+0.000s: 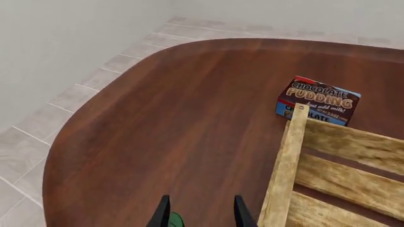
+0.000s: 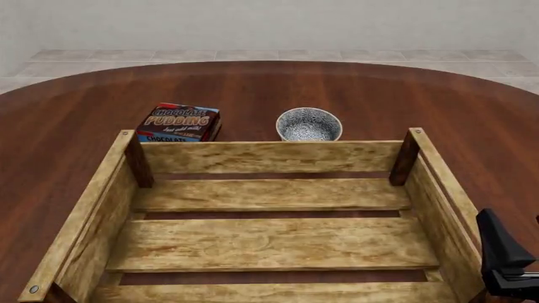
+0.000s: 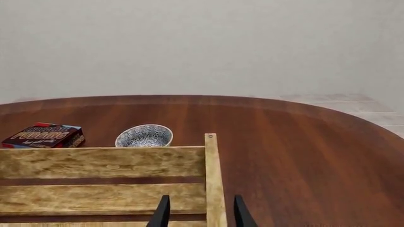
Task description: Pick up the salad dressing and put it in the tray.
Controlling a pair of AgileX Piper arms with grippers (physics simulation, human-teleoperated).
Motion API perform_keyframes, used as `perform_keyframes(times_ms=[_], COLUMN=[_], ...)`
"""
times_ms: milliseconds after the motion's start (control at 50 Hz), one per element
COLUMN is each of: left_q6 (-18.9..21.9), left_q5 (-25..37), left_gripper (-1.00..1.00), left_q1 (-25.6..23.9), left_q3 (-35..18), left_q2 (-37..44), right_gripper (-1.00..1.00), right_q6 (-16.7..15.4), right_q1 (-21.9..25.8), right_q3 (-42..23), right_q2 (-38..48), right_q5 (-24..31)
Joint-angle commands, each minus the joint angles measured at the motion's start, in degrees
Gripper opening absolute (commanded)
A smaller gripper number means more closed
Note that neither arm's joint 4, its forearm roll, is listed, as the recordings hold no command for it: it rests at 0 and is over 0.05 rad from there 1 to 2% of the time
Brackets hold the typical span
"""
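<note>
Dark green cap of the salad dressing (image 1: 175,220) sits ungripped at the open left hand (image 1: 198,213) beside the tray (image 1: 287,165); right hand (image 3: 198,213) spread.

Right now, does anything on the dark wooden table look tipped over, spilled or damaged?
Nothing stands out. The light wooden slatted tray sits flat, the chocolate pudding box and speckled bowl rest intact behind it, nothing spilled.
</note>
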Motion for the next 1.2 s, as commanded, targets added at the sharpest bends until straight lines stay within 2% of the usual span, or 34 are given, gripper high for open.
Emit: perform_keyframes(times_ms=[20,500,1200], left_q6=[0.66,3.18,5.49], left_q5=[-1.86,-3.86,-9.63], left_gripper=[1.0,1.0,1.0], left_q1=[1.83,5.89,12.22], left_q3=[3.09,6.52,11.02], left_q2=[1.01,0.72,4.51], right_gripper=[1.0,1.0,1.0], right_q6=[-0.12,-0.38,-0.68], right_q1=[-0.06,-0.04,-0.15], right_q3=[0.02,0.22,0.1], right_q2=[0.02,-0.13,-0.01], right_q5=[0.06,0.11,0.3])
